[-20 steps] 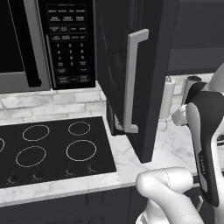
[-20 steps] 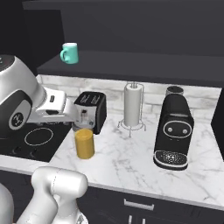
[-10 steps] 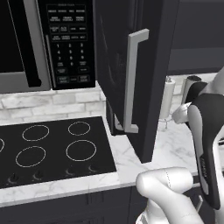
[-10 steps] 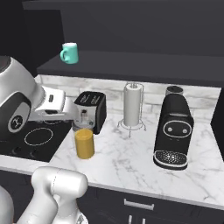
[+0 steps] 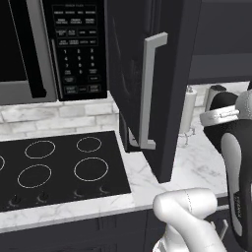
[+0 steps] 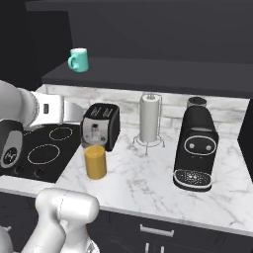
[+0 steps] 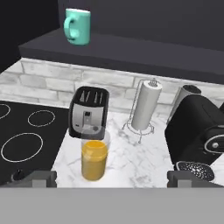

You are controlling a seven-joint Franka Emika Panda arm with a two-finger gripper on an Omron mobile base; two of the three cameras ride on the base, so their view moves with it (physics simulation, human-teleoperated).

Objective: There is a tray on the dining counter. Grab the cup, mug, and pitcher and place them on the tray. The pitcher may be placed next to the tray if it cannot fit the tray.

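The cup (image 7: 94, 157), a clear cylinder filled amber-orange, stands on the marble counter in front of a toaster; it is also in the right base view, cup (image 6: 95, 161). The teal mug (image 6: 78, 60) sits on a dark shelf above the counter, handle to the left, and appears at the top of the hand view, mug (image 7: 78, 26). My gripper (image 7: 114, 178) is open wide, its two fingertips far apart at the bottom of the hand view, with the cup ahead between them and nothing held. The tray and the pitcher are out of view.
A black and silver toaster (image 6: 100, 126), a white paper-towel roll (image 6: 149, 118) and a black coffee machine (image 6: 196, 148) stand on the counter. A black stove top (image 5: 54, 167) lies left; an open dark cabinet door (image 5: 147, 88) hangs over the counter beside the microwave (image 5: 49, 49).
My hand has drawn slightly to the left in the right base view. The jaws stay open, and the cup and mug have not moved.
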